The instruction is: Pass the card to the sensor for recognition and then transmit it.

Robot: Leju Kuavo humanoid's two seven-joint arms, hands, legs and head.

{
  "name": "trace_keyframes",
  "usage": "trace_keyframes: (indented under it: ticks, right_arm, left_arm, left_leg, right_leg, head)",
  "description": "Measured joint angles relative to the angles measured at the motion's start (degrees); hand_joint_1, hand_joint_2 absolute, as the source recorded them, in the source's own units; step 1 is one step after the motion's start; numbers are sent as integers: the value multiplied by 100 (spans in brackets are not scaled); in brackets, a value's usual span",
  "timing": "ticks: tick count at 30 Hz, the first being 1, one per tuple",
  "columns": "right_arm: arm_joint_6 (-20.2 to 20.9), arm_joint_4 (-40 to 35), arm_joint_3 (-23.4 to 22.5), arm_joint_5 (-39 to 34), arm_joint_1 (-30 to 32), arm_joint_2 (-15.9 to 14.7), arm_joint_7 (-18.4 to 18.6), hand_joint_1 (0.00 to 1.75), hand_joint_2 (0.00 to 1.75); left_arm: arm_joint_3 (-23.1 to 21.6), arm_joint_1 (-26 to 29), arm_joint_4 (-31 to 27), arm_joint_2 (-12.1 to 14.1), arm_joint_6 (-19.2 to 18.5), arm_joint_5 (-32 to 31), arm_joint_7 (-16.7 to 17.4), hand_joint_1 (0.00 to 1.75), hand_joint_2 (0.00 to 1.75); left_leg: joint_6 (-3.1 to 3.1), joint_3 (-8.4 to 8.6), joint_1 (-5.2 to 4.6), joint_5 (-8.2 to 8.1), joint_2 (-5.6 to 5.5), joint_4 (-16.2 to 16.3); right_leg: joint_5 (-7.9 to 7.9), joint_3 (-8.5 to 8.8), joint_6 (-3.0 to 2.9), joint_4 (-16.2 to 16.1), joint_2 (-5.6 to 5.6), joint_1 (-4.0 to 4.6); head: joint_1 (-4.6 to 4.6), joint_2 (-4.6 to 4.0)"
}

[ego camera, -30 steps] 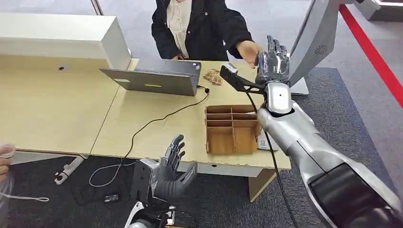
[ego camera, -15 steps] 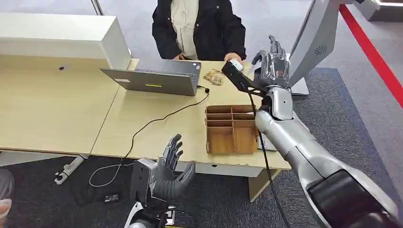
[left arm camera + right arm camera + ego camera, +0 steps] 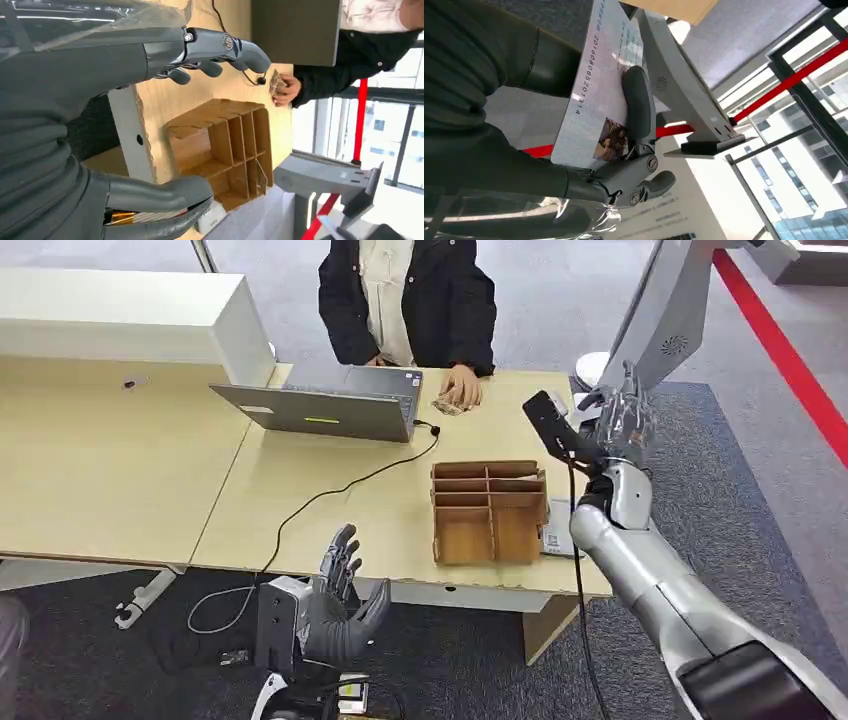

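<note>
Item: card (image 3: 596, 95) — pale, printed with a row of digits and a small photo. Held in the right robot hand (image 3: 622, 420), which is raised beyond the far right corner of the desk (image 3: 330, 490); in the right wrist view a finger lies across the card's face and the thumb backs it, so the grip is closed on the card.

Item: left robot hand (image 3: 335, 595) — low, in front of the desk's near edge, fingers spread, holding nothing.

Item: grey angled stand (image 3: 660, 310) — rises at the right of the desk, just beside the raised hand; probably the sensor housing, though its reading face cannot be made out.

Item: wooden divided tray (image 3: 488, 512) — on the desk near the right arm. Laptop (image 3: 320, 405) with a cable (image 3: 330, 495) trailing from it; a person (image 3: 405, 295) stands behind the desk, one hand (image 3: 462, 388) resting on its top.

Step in hand, as judged: presenting the card for recognition — the card is up near the stand but no contact with a reader is visible.

Next move calls for: turning the card's face square to the reader and bringing it close without loosening the grip; the transfer onward follows only after that.
</note>
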Motion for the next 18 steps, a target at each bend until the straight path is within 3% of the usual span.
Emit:
trace_keyframes:
  ticks: [7, 18]
  right_arm:
    - [0, -249, -255, 0, 270, -197, 0, 175, 175]
    - [61, -308, -343, -15, 422, -210, -90, 175, 175]
  left_arm:
    - [-2, 7, -131, 164, -31, -19, 185, 0, 175]
    - [-2, 8, -251, 247, 48, -74, 277, 0, 175]
  left_leg:
    - [0, 0, -1, 0, 0, 0]
    - [0, 0, -1, 0, 1, 0]
  right_leg:
    - [0, 1, 0, 0, 0, -1]
    - [0, 1, 0, 0, 0, 0]
  head:
    - [-2, 0]
    - [-2, 0]
